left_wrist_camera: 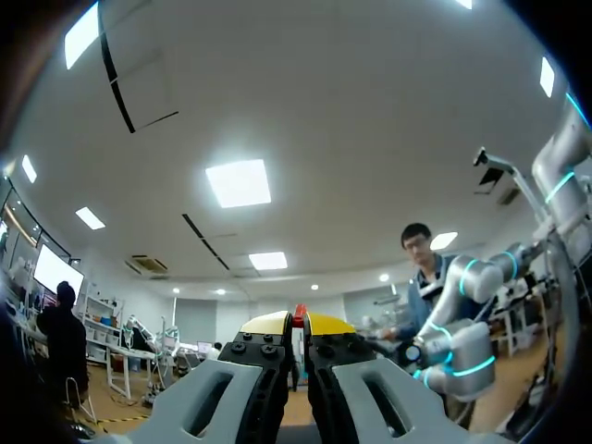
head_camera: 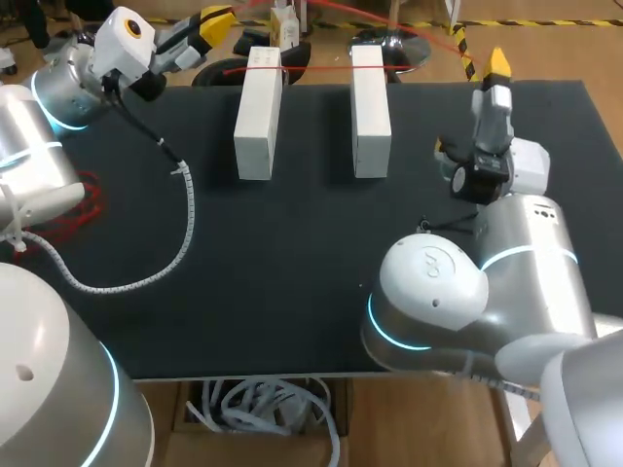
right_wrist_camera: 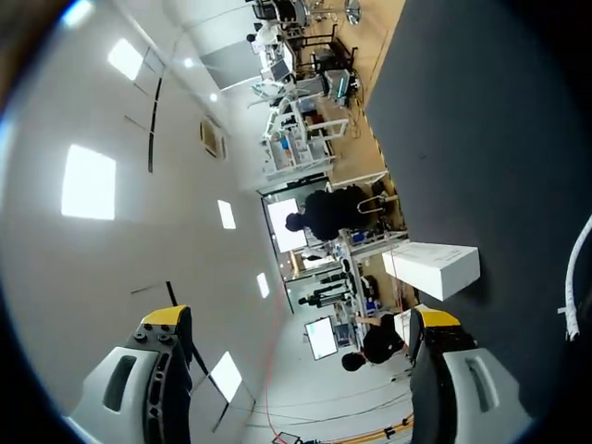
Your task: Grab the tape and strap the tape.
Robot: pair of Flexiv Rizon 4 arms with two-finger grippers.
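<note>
The red tape [head_camera: 316, 67] stretches left-to-right across the white blocks' [head_camera: 258, 112] far ends, with the left gripper [head_camera: 216, 19] pinched on another red strip and the right gripper [head_camera: 497, 64] gaping empty by its right end.

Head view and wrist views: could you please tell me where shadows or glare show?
Head view: even light, hardly any shadow on the black table. Left wrist view: ceiling panels glare ahead of the left end effector. Right wrist view: panels glare too; the white block throws a dark shadow.
</note>
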